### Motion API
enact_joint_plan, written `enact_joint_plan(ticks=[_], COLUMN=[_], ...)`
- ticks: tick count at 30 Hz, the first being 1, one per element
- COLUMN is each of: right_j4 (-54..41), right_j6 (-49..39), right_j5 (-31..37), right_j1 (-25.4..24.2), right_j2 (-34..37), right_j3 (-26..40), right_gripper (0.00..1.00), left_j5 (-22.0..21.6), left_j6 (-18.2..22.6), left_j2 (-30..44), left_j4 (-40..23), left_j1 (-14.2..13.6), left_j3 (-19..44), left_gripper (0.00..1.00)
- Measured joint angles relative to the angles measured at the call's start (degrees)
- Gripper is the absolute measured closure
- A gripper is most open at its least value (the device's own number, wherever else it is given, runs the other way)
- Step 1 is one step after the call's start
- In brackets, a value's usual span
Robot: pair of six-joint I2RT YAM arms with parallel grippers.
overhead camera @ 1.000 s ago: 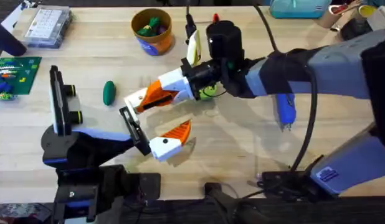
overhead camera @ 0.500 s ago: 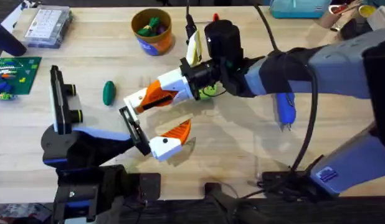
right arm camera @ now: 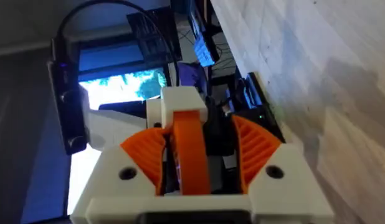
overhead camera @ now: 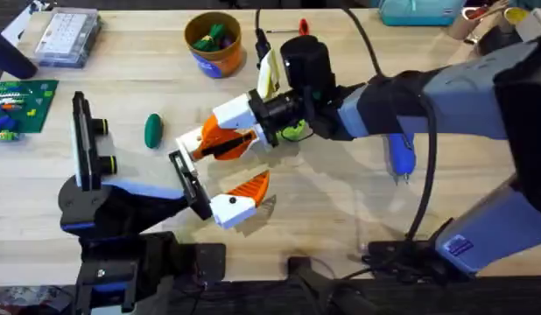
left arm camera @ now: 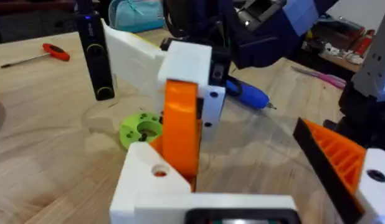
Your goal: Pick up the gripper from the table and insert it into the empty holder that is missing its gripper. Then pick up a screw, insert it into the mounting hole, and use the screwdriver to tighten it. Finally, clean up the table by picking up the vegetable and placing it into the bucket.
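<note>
**Spare finger at the empty holder, not yet screwed down**

Your right pincer (right arm camera: 194, 140) is around the loose white plastic finger with the orange ribbed pad (left arm camera: 181, 121). Its own two orange pads are on either side of that part.

Over the last second the right arm has crept a little sideways and twisted slightly at the wrist. The loose finger has stayed at the bare side of the left pincer (overhead camera: 209, 188).

The left pincer grips nothing. Its single fitted finger (left arm camera: 342, 162) stands far out to one side. The white holder block with the small mounting hole (left arm camera: 156, 171) sits just under that loose part. I cannot tell whether the two already touch.

Nor can I tell whether the insertion is complete and the finger is being released, or is still being lined up.

The small dark green oval toy vegetable (overhead camera: 152, 129) lies on the wooden table (overhead camera: 340, 219), out past the tips of your right pincer and well apart from them. The round blue bucket with the yellow-orange rim (overhead camera: 213, 42) stands farther off beyond it.

The blue-handled screwdriver (overhead camera: 399, 157) rests behind your right wrist, untouched. Screw and clean-up are both still ahead.
</note>
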Motion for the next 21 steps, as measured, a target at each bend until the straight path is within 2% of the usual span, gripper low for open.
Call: enact_joint_plan(ticks=[9, 13, 15, 21], right_j4=[-0.4, -1.0, -1.2, -1.3], right_j6=[-0.7, -1.1, -1.6, -3.0], right_j5=[-2.0, -3.8, -4.7, -5.9], right_j1=[-0.3, -1.1, -1.6, -2.0], right_j2=[0.1, 1.0, 1.3, 1.2], right_j3=[0.0, -0.1, -0.3, -0.7], right_gripper=[0.361, 0.193, 0.072, 0.016], left_j5=[1.0, 1.2, 1.3, 1.2], left_j6=[1.3, 2.4, 2.8, 3.6], left_j2=[0.0, -0.1, -0.2, -0.5], left_j4=[-0.1, -0.1, -0.1, -0.1], left_j1=[-0.2, -0.7, -1.0, -1.6], left_j3=[0.0, 0.0, 0.0, 0.0], left_gripper=[0.011, 0.011, 0.011, 0.011])
